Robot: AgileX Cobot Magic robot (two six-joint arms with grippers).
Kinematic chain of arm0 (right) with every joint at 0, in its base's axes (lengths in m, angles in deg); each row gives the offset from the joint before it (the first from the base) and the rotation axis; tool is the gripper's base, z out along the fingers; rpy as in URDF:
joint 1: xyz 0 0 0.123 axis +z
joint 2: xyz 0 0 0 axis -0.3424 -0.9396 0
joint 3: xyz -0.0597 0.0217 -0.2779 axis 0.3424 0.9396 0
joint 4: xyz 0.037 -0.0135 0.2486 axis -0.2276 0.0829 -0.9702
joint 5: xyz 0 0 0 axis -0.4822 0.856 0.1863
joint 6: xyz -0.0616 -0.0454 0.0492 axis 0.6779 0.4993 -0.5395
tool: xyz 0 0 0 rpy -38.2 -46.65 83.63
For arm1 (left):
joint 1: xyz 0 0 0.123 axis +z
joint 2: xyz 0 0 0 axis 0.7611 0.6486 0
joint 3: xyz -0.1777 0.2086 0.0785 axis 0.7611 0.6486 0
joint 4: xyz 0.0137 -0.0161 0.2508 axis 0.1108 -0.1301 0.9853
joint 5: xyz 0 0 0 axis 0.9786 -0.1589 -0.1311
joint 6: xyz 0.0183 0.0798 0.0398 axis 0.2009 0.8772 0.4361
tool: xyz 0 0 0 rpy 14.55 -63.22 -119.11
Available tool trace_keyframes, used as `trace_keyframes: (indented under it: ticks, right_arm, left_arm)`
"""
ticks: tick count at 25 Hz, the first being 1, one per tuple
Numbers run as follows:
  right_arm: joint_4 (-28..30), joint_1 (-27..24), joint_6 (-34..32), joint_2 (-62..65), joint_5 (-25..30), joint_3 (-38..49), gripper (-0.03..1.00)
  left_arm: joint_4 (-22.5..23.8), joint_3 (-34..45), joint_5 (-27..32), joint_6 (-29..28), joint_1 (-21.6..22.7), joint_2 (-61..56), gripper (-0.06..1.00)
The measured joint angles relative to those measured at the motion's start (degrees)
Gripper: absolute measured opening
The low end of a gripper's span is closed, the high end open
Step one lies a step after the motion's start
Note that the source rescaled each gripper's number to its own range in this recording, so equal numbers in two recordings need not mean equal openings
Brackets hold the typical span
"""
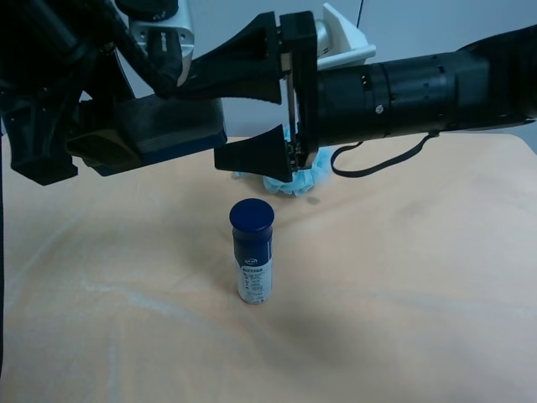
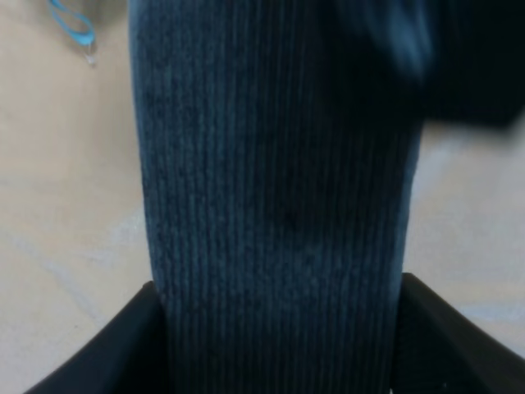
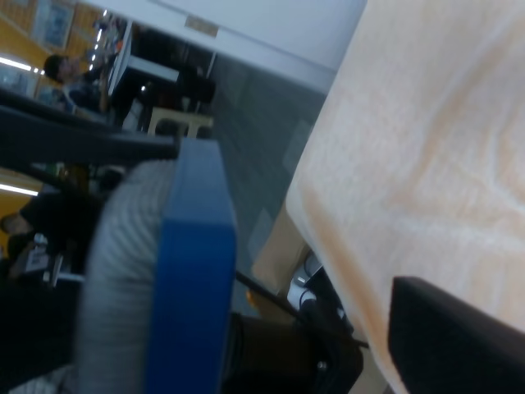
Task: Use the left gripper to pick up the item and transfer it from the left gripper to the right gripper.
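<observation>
The block [image 1: 180,126] is off the table [image 1: 419,277] and in the air, high above the bottle [image 1: 252,252] and the blue bath puff [image 1: 289,183]. In the high view the left gripper [image 1: 101,143], on the arm at that view's left, holds one end. The right gripper [image 1: 201,122] reaches in from the other side with its two pointed fingers spread, one above and one below the block's free end.

The right wrist view shows the block [image 3: 193,271] edge-on, blue rim beside grey felt. The right gripper [image 3: 275,246] has its jaws wide apart. One finger [image 3: 459,345] is well clear of the block. The other is a dark bar near the felt side, and whether it touches I cannot tell.

In the left wrist view the ribbed felt of the block [image 2: 279,180] fills the picture. The left gripper [image 2: 279,345] is clamped on it, a finger pressed to each side.

So the pickup looks done and the handover is about half set up. The right gripper has yet to close on the block, and the left one has yet to let go.
</observation>
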Motion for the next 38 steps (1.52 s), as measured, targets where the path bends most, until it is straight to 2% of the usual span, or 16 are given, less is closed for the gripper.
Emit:
trace_keyframes:
  ticks: [4,7,11,14,17,19,25,26,27,29,30,31,33,38]
  right_arm:
    - [-0.2,2.7,1.5,-2.4,-1.5,-0.2,0.98]
    - [-0.2,3.2,2.5,-2.9,-2.7,-0.2,0.88]
    - [-0.2,3.2,3.6,-2.9,-3.0,-0.2,0.70]
    - [-0.7,3.2,4.2,-2.9,-2.1,-0.3,0.46]
    - [-1.2,3.2,5.0,-2.8,-0.8,-0.4,0.01]
    - [-1.2,3.2,5.1,-2.8,-0.8,-0.4,0.00]
    - [-1.2,3.2,5.1,-2.8,-0.8,-0.4,0.00]
    - [-1.2,3.2,5.1,-2.8,-0.8,-0.4,0.00]
    - [-1.1,3.2,5.2,-2.8,-1.0,-0.4,0.00]
    - [-1.1,3.2,5.4,-2.8,-2.4,-0.4,0.00]
    - [-1.1,3.2,5.4,-2.9,-2.7,-0.4,0.00]
    - [-1.1,3.2,5.4,-2.9,-2.8,-0.4,0.00]
    - [-1.1,3.2,5.6,-2.9,-2.8,-0.4,0.00]
    - [-1.1,3.2,5.6,-2.9,-2.8,-0.4,0.00]
  left_arm:
    - [-0.2,0.0,0.0,0.0,0.0,0.0,0.08]
    - [-0.2,0.0,0.0,0.0,0.0,0.0,0.08]
    - [-0.3,0.0,0.1,0.0,0.0,0.0,0.08]
    - [-0.3,0.0,0.1,0.0,0.0,0.0,0.08]
    - [-0.2,0.0,0.1,0.0,0.0,0.0,0.06]
    - [-0.2,0.0,0.2,0.0,0.0,0.0,0.00]
    - [-0.3,0.0,0.2,0.0,0.0,0.0,0.00]
    - [-0.3,0.0,0.2,0.0,0.0,0.0,0.05]
    - [-0.4,0.0,0.2,0.0,0.0,0.0,0.18]
    - [-0.8,0.0,0.0,-1.0,0.0,0.0,0.61]
    - [-0.8,0.0,0.0,-1.4,0.0,0.0,0.78]
    - [-0.6,0.0,0.0,-1.8,0.0,0.0,0.86]
    - [-0.1,0.0,0.0,-2.2,0.0,0.0,0.96]
    - [1.0,0.0,0.1,-3.8,0.0,-0.7,0.98]
